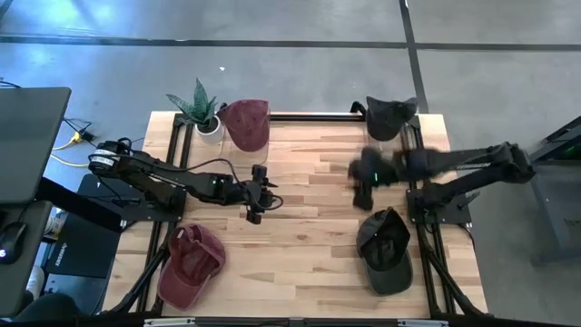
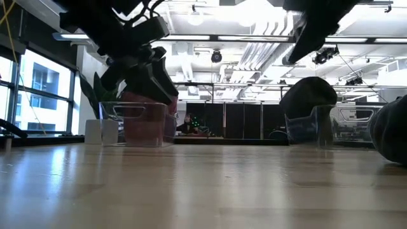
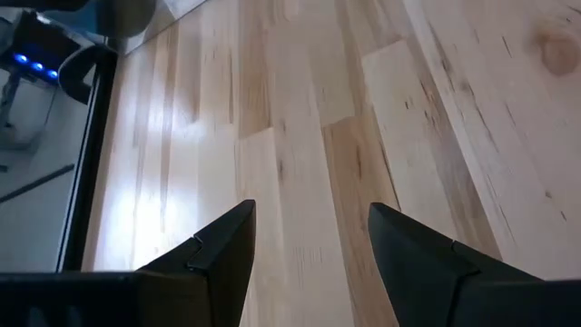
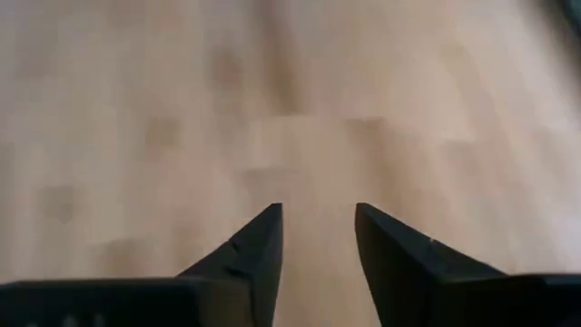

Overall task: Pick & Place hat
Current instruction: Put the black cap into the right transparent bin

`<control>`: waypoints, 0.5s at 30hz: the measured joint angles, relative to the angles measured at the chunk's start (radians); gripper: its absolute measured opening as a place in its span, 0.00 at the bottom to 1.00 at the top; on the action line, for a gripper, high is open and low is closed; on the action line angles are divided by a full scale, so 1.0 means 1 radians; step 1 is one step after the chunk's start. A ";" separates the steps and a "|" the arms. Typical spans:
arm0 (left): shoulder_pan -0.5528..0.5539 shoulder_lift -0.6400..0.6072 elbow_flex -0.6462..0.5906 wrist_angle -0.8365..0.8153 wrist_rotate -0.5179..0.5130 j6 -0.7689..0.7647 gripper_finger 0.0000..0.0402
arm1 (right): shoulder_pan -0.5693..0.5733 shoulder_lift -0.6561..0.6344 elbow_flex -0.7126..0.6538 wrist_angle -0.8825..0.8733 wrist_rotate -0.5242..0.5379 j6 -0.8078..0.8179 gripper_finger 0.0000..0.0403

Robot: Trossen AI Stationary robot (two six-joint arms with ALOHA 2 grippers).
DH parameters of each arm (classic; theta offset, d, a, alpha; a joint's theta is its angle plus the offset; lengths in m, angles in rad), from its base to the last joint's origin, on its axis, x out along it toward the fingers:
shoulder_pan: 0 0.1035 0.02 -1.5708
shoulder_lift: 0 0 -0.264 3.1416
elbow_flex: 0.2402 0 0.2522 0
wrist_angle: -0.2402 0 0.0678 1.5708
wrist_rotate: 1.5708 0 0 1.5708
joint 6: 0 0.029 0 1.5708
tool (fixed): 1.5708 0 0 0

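Observation:
Four caps show in the high view. A maroon cap (image 1: 246, 123) and a dark cap (image 1: 390, 116) sit on clear stands at the table's far edge. Another maroon cap (image 1: 191, 262) lies at the near left corner. A dark green cap (image 1: 385, 249) lies near right, tipped with its hollow side showing. My left gripper (image 1: 257, 195) hangs open over bare wood left of centre, with only planks between its fingers (image 3: 309, 211). My right gripper (image 1: 365, 186) is open above bare wood (image 4: 318, 209), just beyond the dark green cap's far side. Neither touches a cap.
A potted plant (image 1: 201, 109) stands at the far left corner beside the maroon cap's stand (image 2: 143, 124). Black frame rails run along the table's left, right and far edges (image 1: 313, 116). Bare wood (image 1: 309, 218) lies between the two grippers in the table's middle.

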 joint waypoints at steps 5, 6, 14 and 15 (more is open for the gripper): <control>0.000 0.000 0.000 0.002 0.000 -0.001 0.51 | 0.310 0.039 0.009 0.102 0.085 0.299 0.24; 0.000 0.000 0.000 0.007 0.000 -0.001 0.51 | 0.361 0.047 0.019 0.100 0.106 0.353 0.21; 0.000 0.000 0.000 0.034 0.029 -0.075 0.51 | 0.658 0.059 -0.081 0.347 0.171 0.774 0.06; 0.000 0.000 0.000 0.033 0.037 -0.086 0.51 | 0.677 0.059 -0.115 0.411 0.185 0.778 0.05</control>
